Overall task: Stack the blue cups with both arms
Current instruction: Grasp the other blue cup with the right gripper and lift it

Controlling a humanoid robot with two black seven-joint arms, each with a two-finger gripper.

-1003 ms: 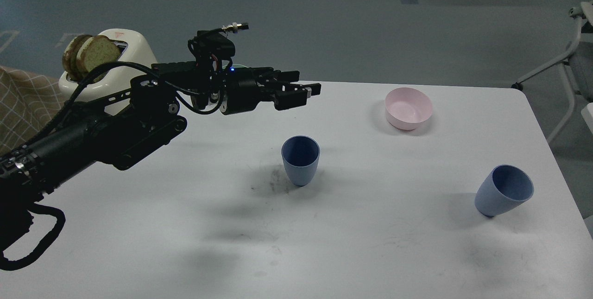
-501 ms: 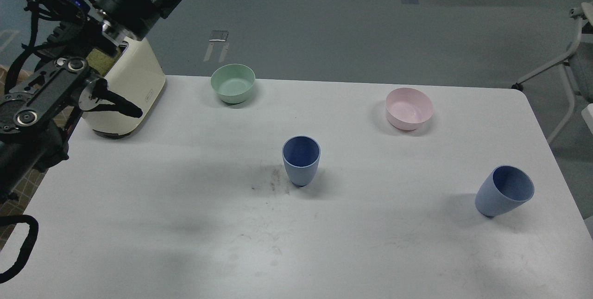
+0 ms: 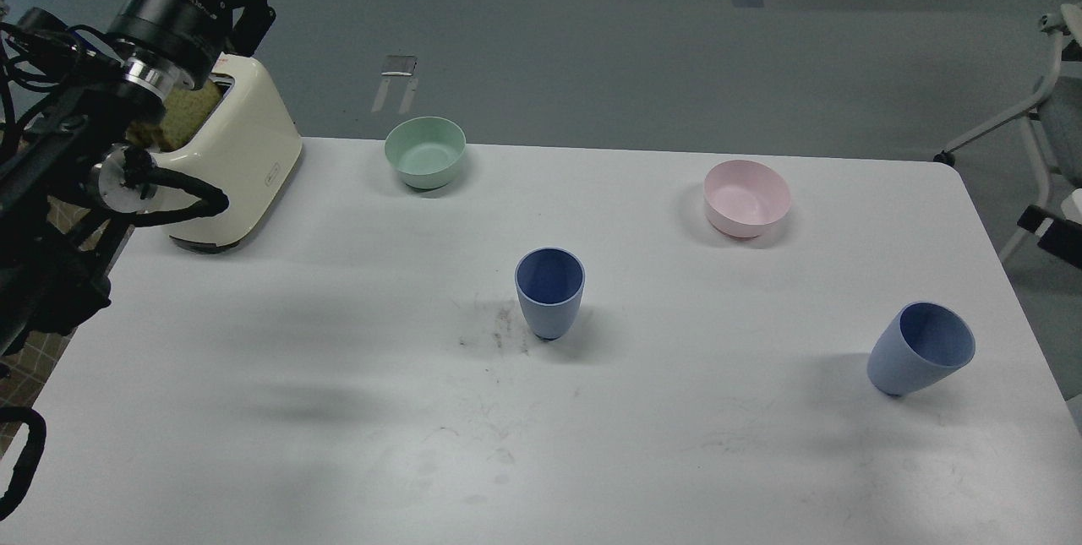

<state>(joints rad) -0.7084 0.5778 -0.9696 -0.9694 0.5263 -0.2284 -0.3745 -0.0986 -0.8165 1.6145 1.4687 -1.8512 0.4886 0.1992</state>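
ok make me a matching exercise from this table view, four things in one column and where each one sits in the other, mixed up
Things:
1. green bowl
2. pink bowl
3. toaster
4. centre blue cup

Places:
A. far left of the table, by the left arm
B. middle of the table, upright
C. far edge, right of the toaster
D. far right part, beyond the other blue cup

Pairs: 1-C, 2-D, 3-A, 4-B
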